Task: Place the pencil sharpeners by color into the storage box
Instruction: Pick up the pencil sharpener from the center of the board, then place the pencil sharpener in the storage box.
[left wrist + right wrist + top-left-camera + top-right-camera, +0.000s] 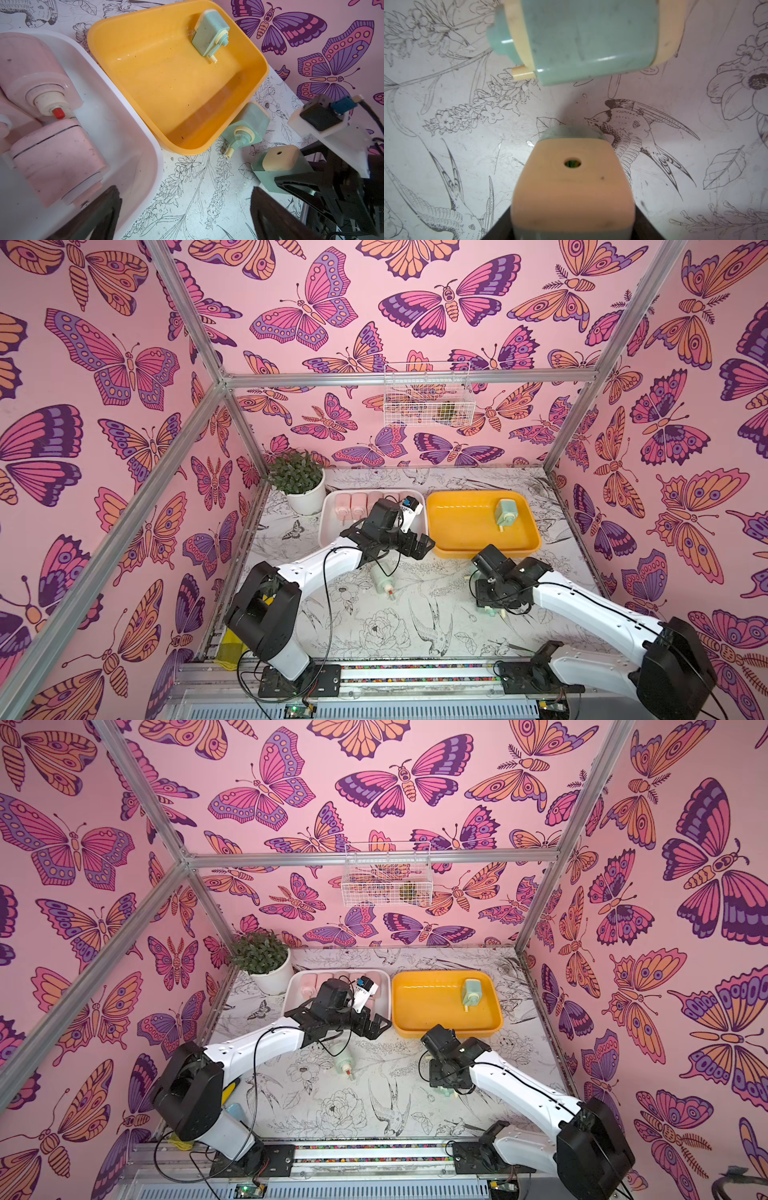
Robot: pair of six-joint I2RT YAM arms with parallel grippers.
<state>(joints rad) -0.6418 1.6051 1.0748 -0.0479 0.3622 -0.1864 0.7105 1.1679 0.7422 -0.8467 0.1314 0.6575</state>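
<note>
Several pink pencil sharpeners [357,506] [56,162] lie in the white storage box [326,526] [116,128]. One green sharpener [505,512] [209,34] lies in the yellow storage box [461,531] [166,83]. My left gripper [419,545] [185,189] hangs open and empty between the two boxes' front corners. My right gripper [490,605] [573,226] is shut on a green sharpener [571,180] [278,161] held just above the table, cream end toward the back. Another green sharpener [587,39] [247,126] lies just in front of the yellow box. A further one [381,581] lies under the left arm.
A potted plant [297,481] stands at the back left corner beside the white box. A wire basket [428,400] hangs on the back wall. Butterfly-patterned walls close the table on three sides, and the arms' rail [415,672] runs along the front.
</note>
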